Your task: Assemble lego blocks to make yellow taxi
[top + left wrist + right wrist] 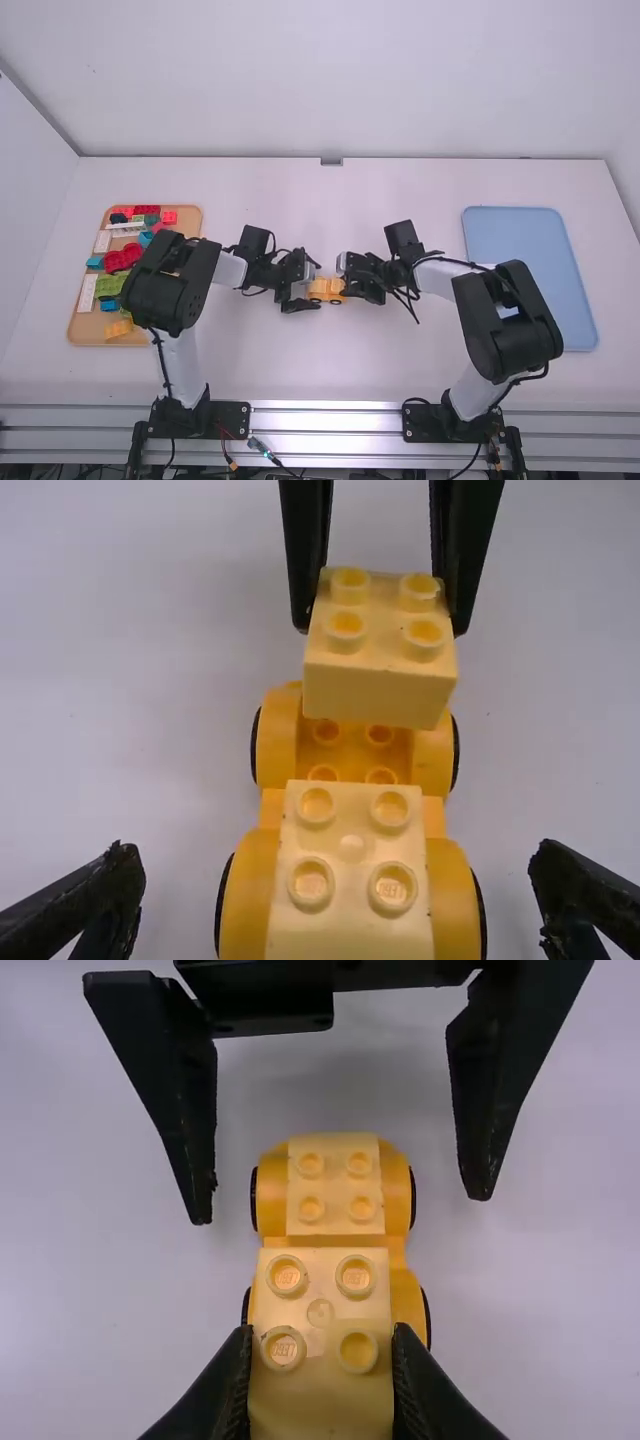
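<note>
Right pincer (347, 287), closed firmly on the sides of a yellow block (320, 1370), and it's holding that block above the end of the car base (300, 745) on its own side! Look below the grip: studs peep out on the base under the raised block. Across from it, the left pincer (316, 285) stands wide open, nothing in its grasp, one finger on either side of the base's other end, and both fingers clear of the wheels. Between those parted fingers sits a second yellow block (352, 870), pressed down on the base, studs up. So the yellow car lies right between the two pincers, wheels down on the white table (350, 370), the pair facing each other across it!

Out to the left of the left pincer, well apart, there's the orange-brown tray (76, 328), partly behind the left arm, loaded with red blocks (122, 258), green blocks (108, 287) and more yellow pieces (118, 328). And well off to the right of the right pincer lies the blue tray (528, 265).
</note>
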Controlling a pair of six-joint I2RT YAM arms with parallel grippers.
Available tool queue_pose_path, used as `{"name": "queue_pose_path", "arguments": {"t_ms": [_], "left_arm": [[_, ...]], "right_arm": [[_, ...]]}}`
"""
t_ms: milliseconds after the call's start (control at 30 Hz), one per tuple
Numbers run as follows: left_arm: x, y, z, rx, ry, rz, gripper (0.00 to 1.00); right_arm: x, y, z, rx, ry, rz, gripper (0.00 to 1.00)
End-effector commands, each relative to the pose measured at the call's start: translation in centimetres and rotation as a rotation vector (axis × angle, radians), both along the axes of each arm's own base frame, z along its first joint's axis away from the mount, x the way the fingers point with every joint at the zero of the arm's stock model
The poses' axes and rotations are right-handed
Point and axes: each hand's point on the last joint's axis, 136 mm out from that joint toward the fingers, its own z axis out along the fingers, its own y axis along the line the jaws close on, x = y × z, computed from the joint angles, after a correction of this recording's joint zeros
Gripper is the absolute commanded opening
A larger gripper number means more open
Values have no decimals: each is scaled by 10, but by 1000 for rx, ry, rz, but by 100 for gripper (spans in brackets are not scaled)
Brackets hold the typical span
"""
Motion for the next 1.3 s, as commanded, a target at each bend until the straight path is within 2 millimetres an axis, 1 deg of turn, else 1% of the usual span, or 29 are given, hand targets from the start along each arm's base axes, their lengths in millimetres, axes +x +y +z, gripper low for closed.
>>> {"name": "queue_pose_path", "arguments": {"t_ms": [0, 67, 167, 200, 767, 900, 1067, 1167, 1267], "left_arm": [[-2, -5, 3, -28, 11, -21, 88], [-2, -5, 3, -29, 11, -22, 83], [-3, -5, 3, -28, 13, -22, 88], [-3, -5, 3, -28, 14, -22, 88], [-9, -9, 1, -20, 33, -35, 84], [-8, -8, 0, -17, 33, -34, 81], [-7, -10, -9, -33, 35, -39, 82], [-9, -13, -7, -68, 44, -58, 82], [-6, -13, -6, -66, 46, -56, 80]], "right_arm": [[-2, 0, 6, 14, -5, -1, 0], [-2, 0, 6, 15, -5, -1, 0], [-2, 0, 6, 12, -6, -2, 0], [-2, 0, 6, 13, -5, -2, 0], [-2, 0, 6, 12, -5, -2, 0], [-2, 0, 6, 12, -6, -2, 0], [-2, 0, 6, 14, -4, -1, 0], [-2, 0, 6, 13, -4, -2, 0], [-2, 0, 6, 11, -4, -2, 0]]}}
